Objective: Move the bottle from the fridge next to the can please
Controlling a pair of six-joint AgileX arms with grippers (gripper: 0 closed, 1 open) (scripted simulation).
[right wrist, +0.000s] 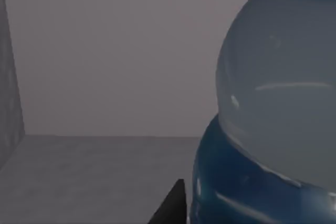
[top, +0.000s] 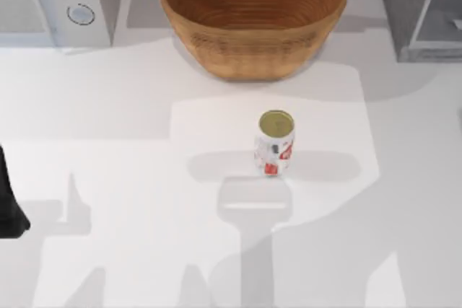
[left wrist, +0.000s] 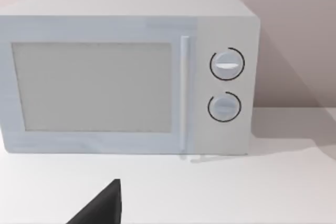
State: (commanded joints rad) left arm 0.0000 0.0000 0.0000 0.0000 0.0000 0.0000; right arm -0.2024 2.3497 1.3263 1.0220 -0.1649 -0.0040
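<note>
In our right wrist view the bottle (right wrist: 273, 103) stands very close in front of our right tool, upright on the grey floor inside the fridge (top: 419, 9), and we cannot tell if the tool is wide or narrow. The fridge is behind and to the right of the can (top: 274, 142), so the right arm is the nearer one, we judge. The brown bowl (top: 253, 16) behind the can holds nothing; the left arm waits near the microwave (left wrist: 126, 72).
</note>
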